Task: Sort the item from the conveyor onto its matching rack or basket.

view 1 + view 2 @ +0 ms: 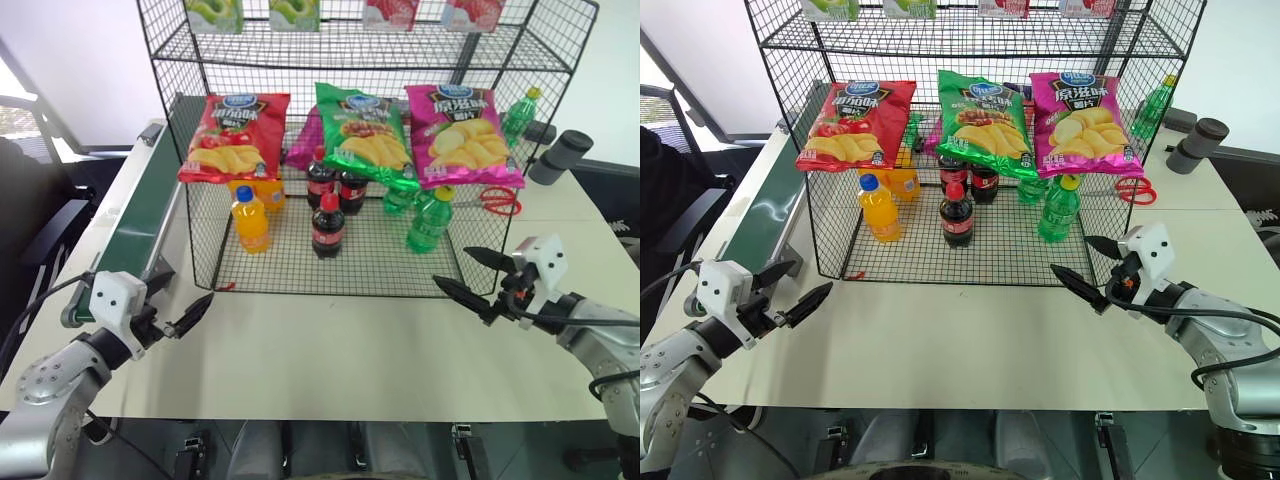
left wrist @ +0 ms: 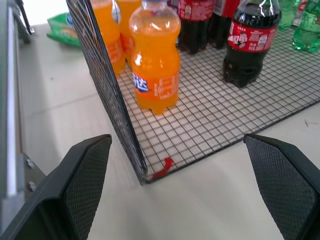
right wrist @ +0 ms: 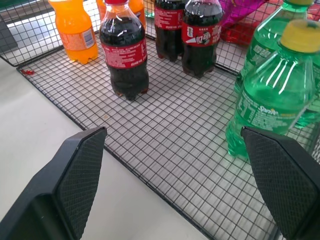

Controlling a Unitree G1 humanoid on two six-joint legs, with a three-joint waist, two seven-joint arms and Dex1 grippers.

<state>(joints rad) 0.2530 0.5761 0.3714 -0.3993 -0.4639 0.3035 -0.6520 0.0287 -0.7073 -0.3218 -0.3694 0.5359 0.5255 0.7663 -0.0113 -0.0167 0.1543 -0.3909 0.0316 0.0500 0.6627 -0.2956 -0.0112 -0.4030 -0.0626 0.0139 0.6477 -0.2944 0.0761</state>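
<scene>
The cola bottle point(image 1: 328, 225), dark with a red cap and label, stands upright on the mesh floor of the black wire rack point(image 1: 290, 272), just ahead of two more cola bottles point(image 1: 336, 185). It also shows in the right wrist view point(image 3: 124, 52). The dark green conveyor point(image 1: 148, 205) runs along the rack's left side. My left gripper point(image 1: 808, 280) hovers open over the table near the conveyor's end, holding nothing. My right gripper point(image 1: 452, 267) hovers open by the rack's front right corner, also holding nothing.
Orange drink bottles point(image 1: 250, 220) stand at the rack's left and green bottles point(image 1: 428, 222) at its right. Red point(image 1: 235, 135), green point(image 1: 362, 135) and pink point(image 1: 465, 135) chip bags hang on its front. A red-handled tool point(image 1: 500, 200) and black cylinders point(image 1: 560, 155) lie at back right. The white table point(image 1: 330, 350) stretches in front.
</scene>
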